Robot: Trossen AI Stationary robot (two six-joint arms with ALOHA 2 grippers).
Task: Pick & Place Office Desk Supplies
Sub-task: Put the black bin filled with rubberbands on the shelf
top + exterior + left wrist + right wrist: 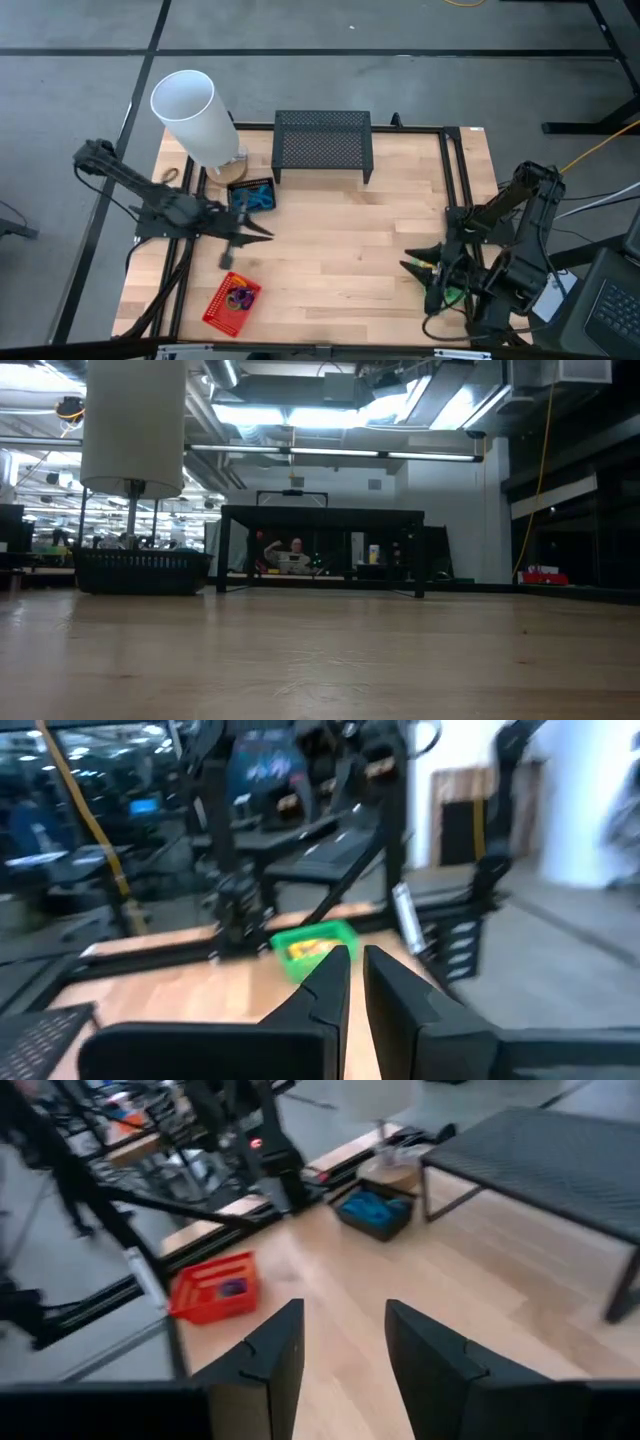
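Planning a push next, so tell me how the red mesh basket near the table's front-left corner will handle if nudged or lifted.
The red mesh basket looks small and thin-walled, so probably light and apt to slide on the smooth wooden table. Its low, flat shape suggests it won't tip easily. The loose small items inside may shift when it is lifted.

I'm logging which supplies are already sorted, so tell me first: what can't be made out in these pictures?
- Red basket: purple and orange items inside, too small in the high view and too blurred in the right wrist view to identify.
- Black basket: something blue inside; its shape is unclear.
- Green basket: blurred in the left wrist view; hidden under the right arm in the high view.
- Low view: mesh walls hide the black basket's contents.
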